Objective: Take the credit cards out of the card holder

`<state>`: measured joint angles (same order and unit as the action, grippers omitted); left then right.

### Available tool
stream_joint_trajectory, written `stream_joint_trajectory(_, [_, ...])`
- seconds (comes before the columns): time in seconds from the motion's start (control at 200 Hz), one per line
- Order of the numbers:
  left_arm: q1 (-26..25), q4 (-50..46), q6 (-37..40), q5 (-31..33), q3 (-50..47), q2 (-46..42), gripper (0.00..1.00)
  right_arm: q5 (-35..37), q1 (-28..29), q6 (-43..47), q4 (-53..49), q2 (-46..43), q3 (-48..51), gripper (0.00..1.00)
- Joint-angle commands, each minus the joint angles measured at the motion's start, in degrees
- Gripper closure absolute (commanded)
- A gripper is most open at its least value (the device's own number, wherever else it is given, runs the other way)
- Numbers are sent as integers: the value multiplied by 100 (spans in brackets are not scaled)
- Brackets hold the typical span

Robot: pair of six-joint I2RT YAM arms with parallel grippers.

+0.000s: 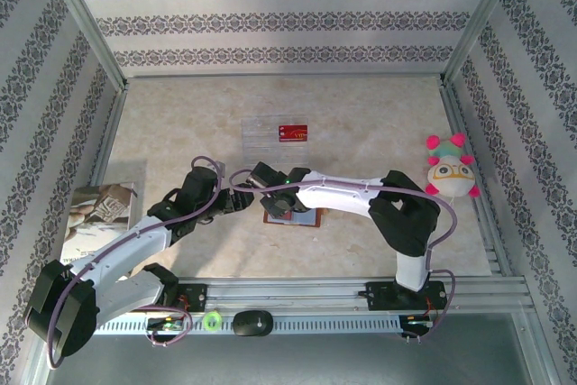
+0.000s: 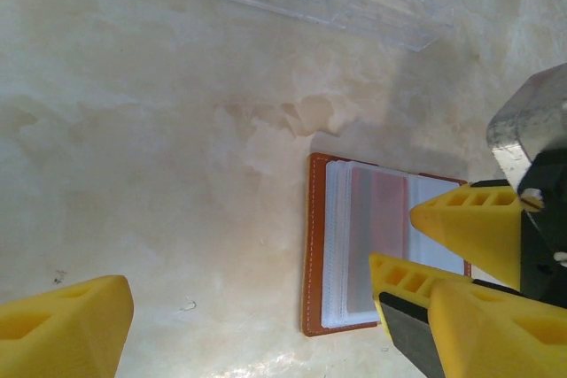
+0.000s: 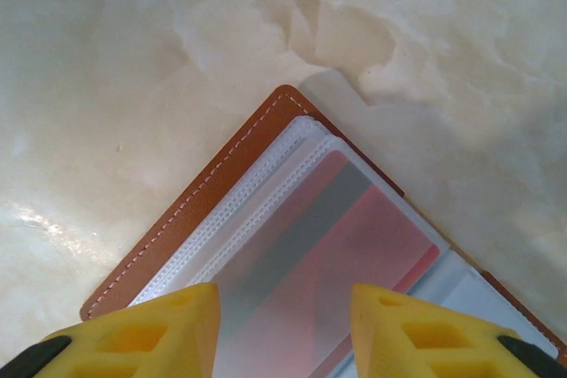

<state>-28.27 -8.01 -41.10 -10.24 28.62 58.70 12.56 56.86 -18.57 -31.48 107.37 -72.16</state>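
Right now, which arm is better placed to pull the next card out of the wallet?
Right. The right gripper hangs over the open wallet, fingers parted above the red card in its sleeve. The left gripper stands open beside the wallet.

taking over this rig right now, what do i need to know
left claw: open, empty, by the card holder.
right claw: open, empty, just above the holder's clear sleeves.
card holder lies open on the table.
done: one red card lies on the clear tray.
left: a reddish card sits in a sleeve; pull it out.
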Motion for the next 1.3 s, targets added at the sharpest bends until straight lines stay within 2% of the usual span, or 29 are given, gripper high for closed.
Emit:
stream_joint_trajectory(0.0, [100,-93,88,-4,-115,-61,13,141,18,132,-205,212,-88,56])
stream_joint_trajectory(0.135, [128,-52,94,-57,-113,-17,13,109,25,116,-184,452,-31,57])
stream_joint_trajectory(0.225, [129,-59,107,-89,-102,-16,13,74,31,99,-152,527,55,62])
stream_joint_trajectory(0.59, [129,326,59,-557,-171,164,16,-257,10,200,353,236,402,100])
stream_joint_trajectory(0.819, [114,694,-99,-758,-208,411,16,-1102,-193,227,1045,-332,791,100])
stream_joint_trajectory(1.134, [-37,1237,-270,-964,-90,991,21,-2314,-686,-346,2041,-1203,1657,100])
stream_joint_trajectory(1.294, [-133,1338,-288,-946,15,1233,21,-2480,-874,-667,2176,-1482,1957,100])
